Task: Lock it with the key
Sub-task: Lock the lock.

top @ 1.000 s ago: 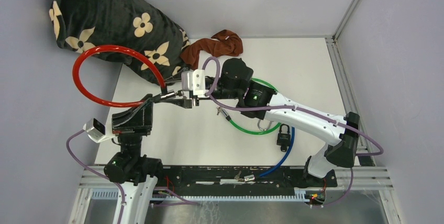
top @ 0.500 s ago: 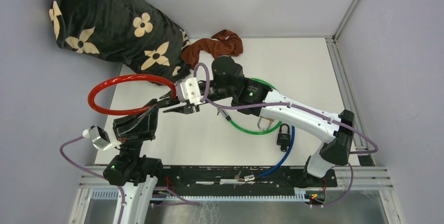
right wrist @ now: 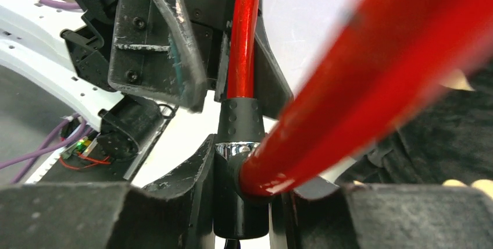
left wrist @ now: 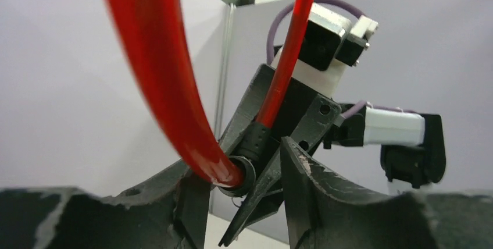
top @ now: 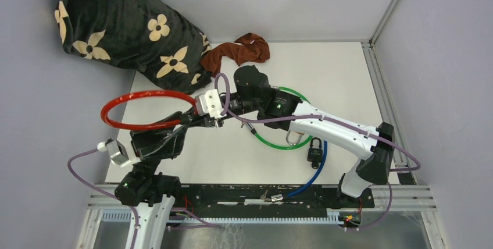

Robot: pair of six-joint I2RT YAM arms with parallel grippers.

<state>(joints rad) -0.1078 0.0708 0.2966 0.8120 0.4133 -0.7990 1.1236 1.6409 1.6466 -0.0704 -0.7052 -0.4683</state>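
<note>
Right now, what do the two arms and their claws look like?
The left arm and right arm have white links, black joints, a green light and looping purple cables. The left claw and right claw are matte black, with scuffed tapered fingers; white camera blocks sit behind them.

The red lock (top: 145, 92) is a glossy cable loop at the left centre of the top view, lifted clear of the desk (top: 349, 74) and steeply tilted. Its two ends meet at the loop's right side in a black barrel (left wrist: 241, 170) with a chrome ring (right wrist: 237, 149) under a dotted black collar. The barrel stands upright between the right tool's (right wrist: 244, 173) fingers, which press it on both sides.
</note>
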